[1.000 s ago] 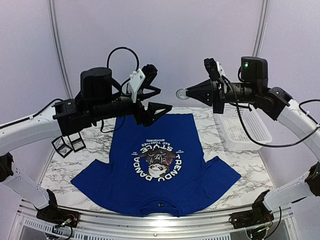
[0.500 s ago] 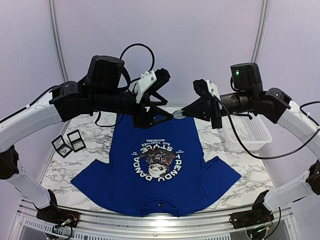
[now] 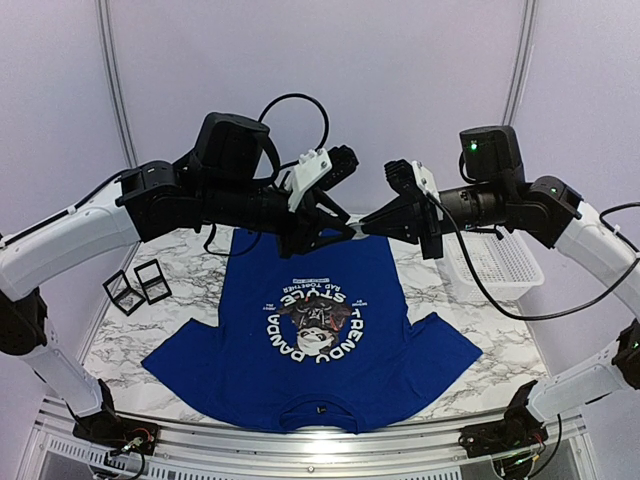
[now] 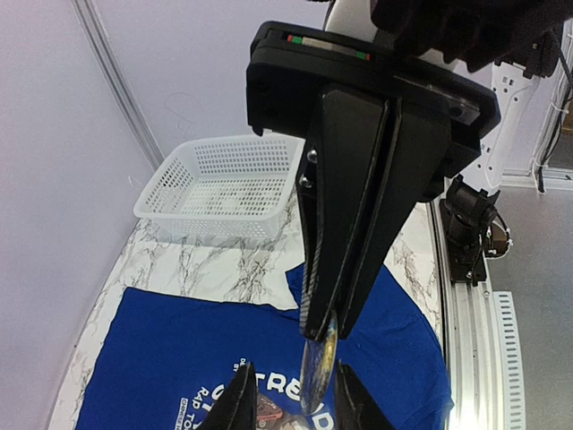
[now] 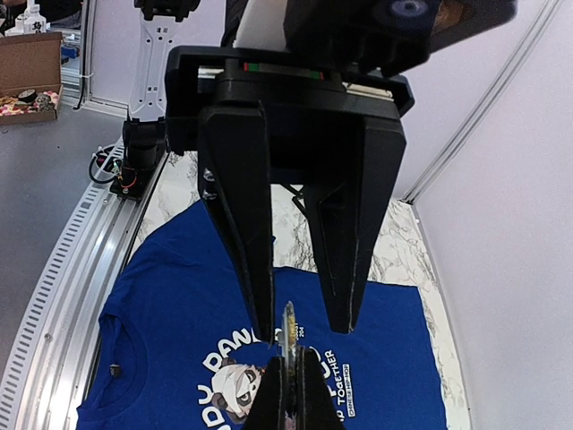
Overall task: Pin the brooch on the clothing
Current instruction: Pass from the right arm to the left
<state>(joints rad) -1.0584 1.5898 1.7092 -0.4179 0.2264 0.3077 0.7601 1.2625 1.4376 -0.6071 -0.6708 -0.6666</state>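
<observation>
Right gripper point(image 3: 368, 227) clamps the brooch point(image 4: 318, 372) over the twelve-o'clock edge of the T-shirt point(image 3: 320, 375); left gripper point(image 3: 342, 232), half-open astride it, should close squarely.

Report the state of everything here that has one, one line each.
Right gripper, shut on the brooch.
Brooch, held edge-on in the air, not yet pinned.
Left gripper, open, fingers either side of the brooch.
T-shirt, spread flat, print up, no brooch on it.
Basket, upright, looks empty.
</observation>
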